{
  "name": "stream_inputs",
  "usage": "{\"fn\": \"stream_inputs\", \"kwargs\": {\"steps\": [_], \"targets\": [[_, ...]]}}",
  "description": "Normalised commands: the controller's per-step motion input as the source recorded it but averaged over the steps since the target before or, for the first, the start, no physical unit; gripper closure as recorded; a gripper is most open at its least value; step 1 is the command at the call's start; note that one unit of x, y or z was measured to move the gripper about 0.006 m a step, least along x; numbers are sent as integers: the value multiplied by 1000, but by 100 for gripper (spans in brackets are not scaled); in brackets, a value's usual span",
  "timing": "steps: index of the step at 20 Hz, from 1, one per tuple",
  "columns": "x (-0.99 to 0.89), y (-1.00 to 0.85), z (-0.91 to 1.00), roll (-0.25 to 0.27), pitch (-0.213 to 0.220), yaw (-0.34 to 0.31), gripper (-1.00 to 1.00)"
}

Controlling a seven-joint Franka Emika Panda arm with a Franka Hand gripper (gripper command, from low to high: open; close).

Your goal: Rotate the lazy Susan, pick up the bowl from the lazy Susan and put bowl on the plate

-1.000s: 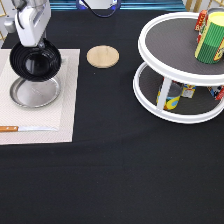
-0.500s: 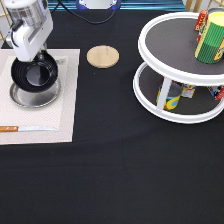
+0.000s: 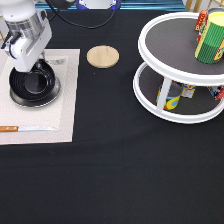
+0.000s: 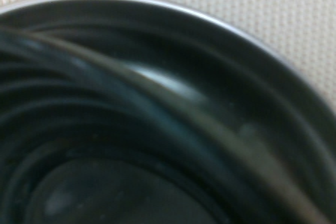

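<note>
The glossy black bowl [image 3: 32, 85] lies on the silver metal plate [image 3: 55, 91], which shows only as a thin rim around it, on a pale placemat at the exterior view's left. My gripper [image 3: 38, 65] stands over the bowl's far rim, shut on the rim. The wrist view is filled by the bowl's ribbed inside [image 4: 135, 150], with a strip of the plate's rim [image 4: 251, 37] beside it. The white two-tier lazy Susan [image 3: 165, 45] stands at the exterior view's right, far from the gripper.
A round wooden coaster [image 3: 103, 56] lies between the placemat [image 3: 65, 115] and the lazy Susan. A knife [image 3: 30, 129] lies along the placemat's near edge. A yellow-green can [image 3: 212, 37] stands on the top tier and small cans [image 3: 170, 95] on the lower tier.
The gripper has lowered the bowl from above the plate down onto it. The arm has shifted slightly toward the exterior view's bottom.
</note>
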Motion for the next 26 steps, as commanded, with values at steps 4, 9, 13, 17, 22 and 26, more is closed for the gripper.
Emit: {"fn": "stream_inputs", "kwargs": {"steps": [4,9,13,17,22,26], "targets": [[190,-187,-149,109,108,-62,100],[-132,37,-13,37,102,-93,-100],[-173,239,-22,-5,111,-82,-100],[18,247,31,0,144,-57,-100],[26,335,364,0,206,-18,-100],[-176,327,692,0,174,-1,-100]]}}
